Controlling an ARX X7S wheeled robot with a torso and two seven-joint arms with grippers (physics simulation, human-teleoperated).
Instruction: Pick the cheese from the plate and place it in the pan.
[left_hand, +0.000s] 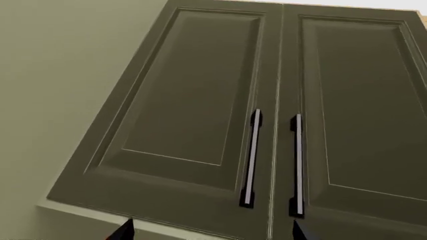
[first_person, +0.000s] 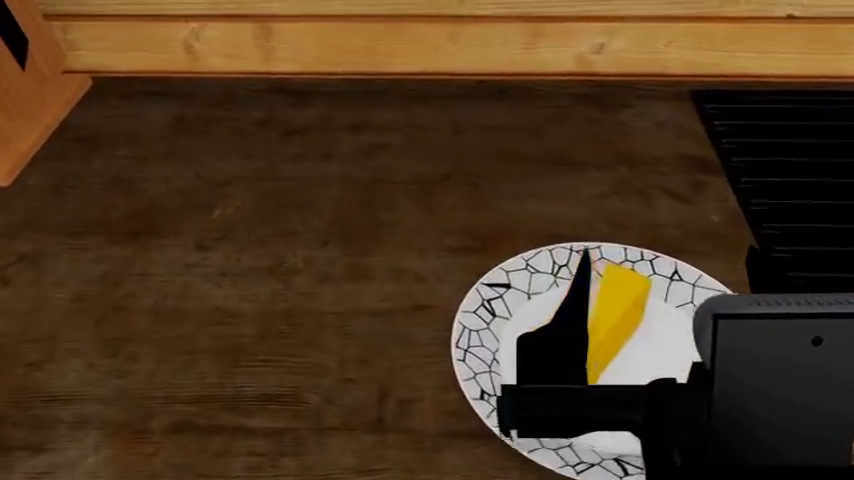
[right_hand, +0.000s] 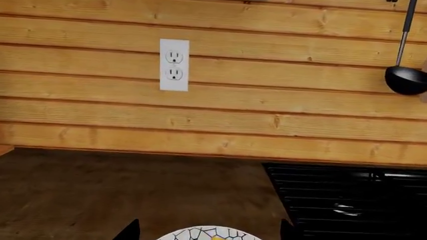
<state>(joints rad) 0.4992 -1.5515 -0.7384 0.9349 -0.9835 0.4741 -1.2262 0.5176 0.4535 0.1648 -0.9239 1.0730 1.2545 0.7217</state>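
Head view: cheese (first_person: 617, 315) beside right tool (first_person: 587, 300)

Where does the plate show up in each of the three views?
Head view: the plate sits lower right on the dark wooden counter, partly behind the right gripper.
Right wrist view: only the plate's far rim peeks in at the bottom edge.
Left wrist view: not in it, only cabinet doors.
Shared landmark: the wooden plank wall.

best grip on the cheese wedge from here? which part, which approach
Take the cheese across its two long flat faces near the thick middle, not the pointed tip. Come straight down from above: it lies flat on the plate, and the right end effector already hangs over it. A low side approach probably meets the plate rim.
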